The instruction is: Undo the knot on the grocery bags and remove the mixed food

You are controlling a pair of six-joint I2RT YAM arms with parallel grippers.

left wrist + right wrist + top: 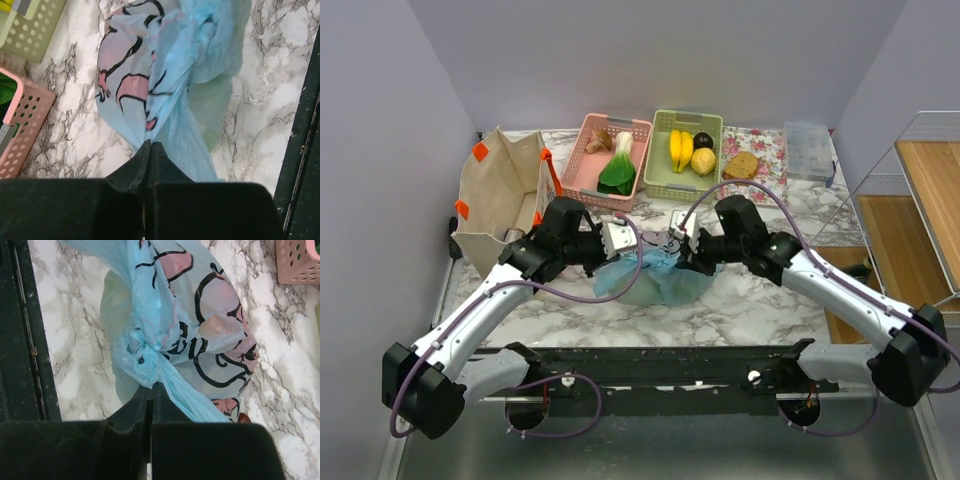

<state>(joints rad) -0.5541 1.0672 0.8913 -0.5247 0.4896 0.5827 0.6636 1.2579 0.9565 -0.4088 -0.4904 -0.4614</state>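
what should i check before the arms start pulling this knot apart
1. Left jaws gripping the grocery bag: ok, shut on a strip of its blue plastic.
2. Right jaws gripping: ok, shut on plastic close to the knot.
3. Each side holding a separate handle loop: cannot tell, the folds hide it.
4. Knot loosened: not ok, it is a tight twist.
5. Bag seated on the table between the arms: ok.
6. Bag emptied: not ok, it is closed and bulging.
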